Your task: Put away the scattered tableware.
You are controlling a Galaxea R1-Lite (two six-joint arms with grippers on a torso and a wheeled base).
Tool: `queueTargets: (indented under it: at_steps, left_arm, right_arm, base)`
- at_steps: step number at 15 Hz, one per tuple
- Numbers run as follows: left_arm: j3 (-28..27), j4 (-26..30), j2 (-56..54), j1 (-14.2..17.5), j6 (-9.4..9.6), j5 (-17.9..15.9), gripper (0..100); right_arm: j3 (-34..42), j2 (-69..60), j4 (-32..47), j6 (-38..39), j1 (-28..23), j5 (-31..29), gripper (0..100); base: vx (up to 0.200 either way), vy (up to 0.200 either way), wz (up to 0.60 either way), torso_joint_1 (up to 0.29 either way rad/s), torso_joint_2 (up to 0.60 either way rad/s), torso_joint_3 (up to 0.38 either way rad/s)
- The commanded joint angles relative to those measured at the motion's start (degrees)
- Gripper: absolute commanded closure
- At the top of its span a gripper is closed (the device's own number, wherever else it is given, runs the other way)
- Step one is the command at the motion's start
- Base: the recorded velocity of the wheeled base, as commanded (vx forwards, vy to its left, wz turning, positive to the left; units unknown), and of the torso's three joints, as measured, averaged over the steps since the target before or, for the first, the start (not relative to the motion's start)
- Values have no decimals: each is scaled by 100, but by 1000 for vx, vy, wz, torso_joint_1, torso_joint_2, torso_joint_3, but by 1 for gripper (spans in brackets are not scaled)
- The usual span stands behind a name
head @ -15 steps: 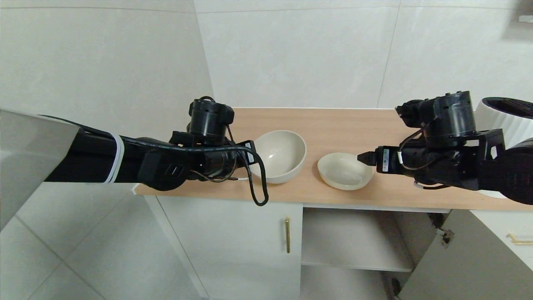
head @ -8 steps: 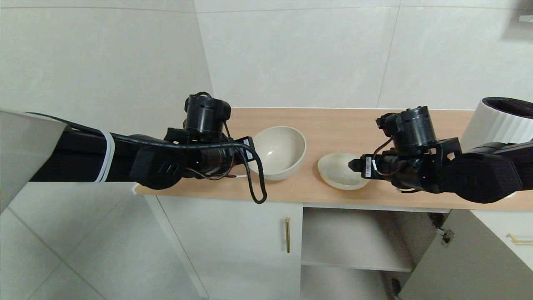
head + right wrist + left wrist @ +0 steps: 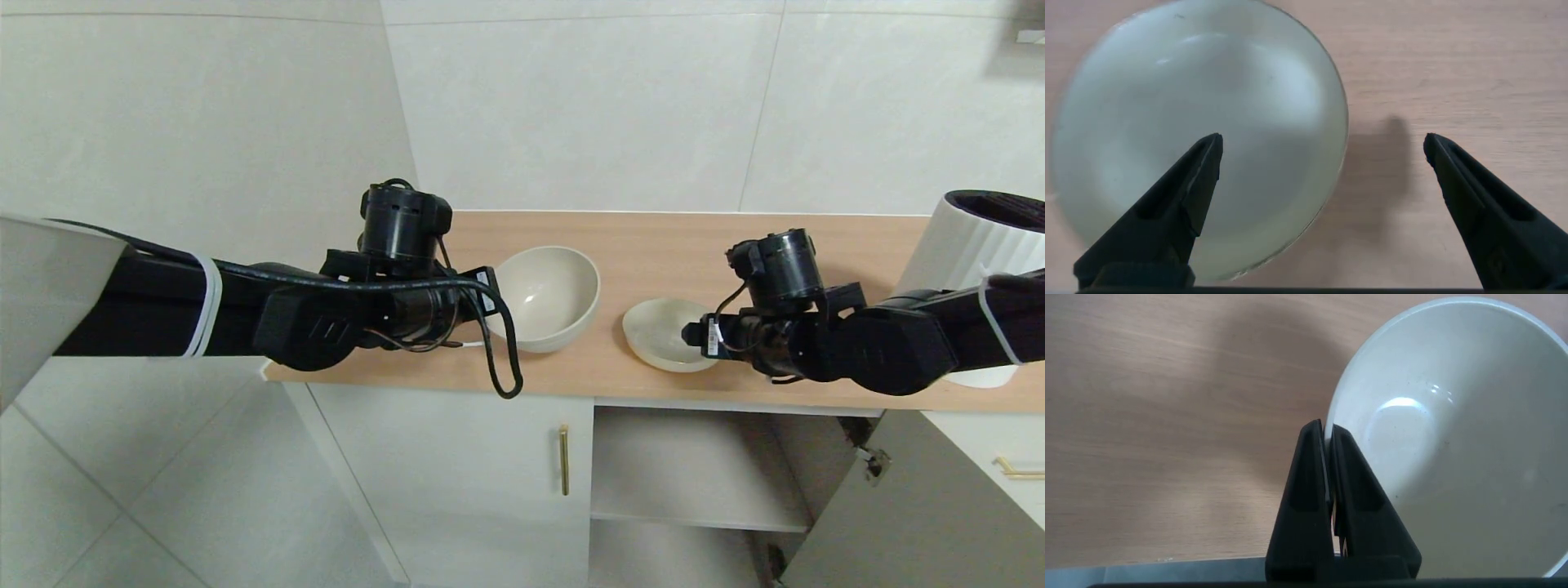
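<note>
**Inspector:** Where does the right gripper stand relative to the shallow dish?

**Assessor:** Its fingers are spread wide and level with the dish's near rim. One finger is over the dish's inside, the other over the bare countertop just outside it. The rim therefore passes between them. It is not yet gripped. In the head view the dish sits right of centre on the counter, directly ahead of this gripper.

**Inspector:** And the left?

**Assessor:** The left gripper is pinched closed on the rim of the deep bowl. A thin line of rim shows between the fingers. The bowl lies just beyond the fingertips and sits upright on the counter to the left of the dish (the two vessels are apart, not touching).

**Inspector:** Which relation decides the next move?

**Assessor:** In my judgement it is the straddle. The dish is round, so no long axis needs matching. The right arm is plainly the nearer one, and closing across the rim wall should secure it. The open cabinet lies below.
</note>
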Motion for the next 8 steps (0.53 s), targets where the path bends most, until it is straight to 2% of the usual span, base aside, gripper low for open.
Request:
queueTargets:
  at_steps: [1, 3, 4, 8]
  left_arm:
    - [-1, -3, -9, 2, -3, 4, 100]
    - [-1, -3, -9, 2, -3, 4, 100]
    - [7, -3, -9, 2, -3, 4, 100]
    - [7, -3, -9, 2, -3, 4, 100]
  right_arm:
    - [-57, 166, -38, 6, -39, 6, 0]
    - [-74, 166, -73, 41, -39, 6, 0]
    - [-74, 166, -73, 59, -39, 6, 100]
    - [-83, 131, -73, 138, -39, 23, 100]
  base:
    - [0, 0, 0, 0, 0, 0]
    - [0, 0, 0, 0, 0, 0]
    - [0, 0, 0, 0, 0, 0]
    - [0, 0, 0, 0, 0, 0]
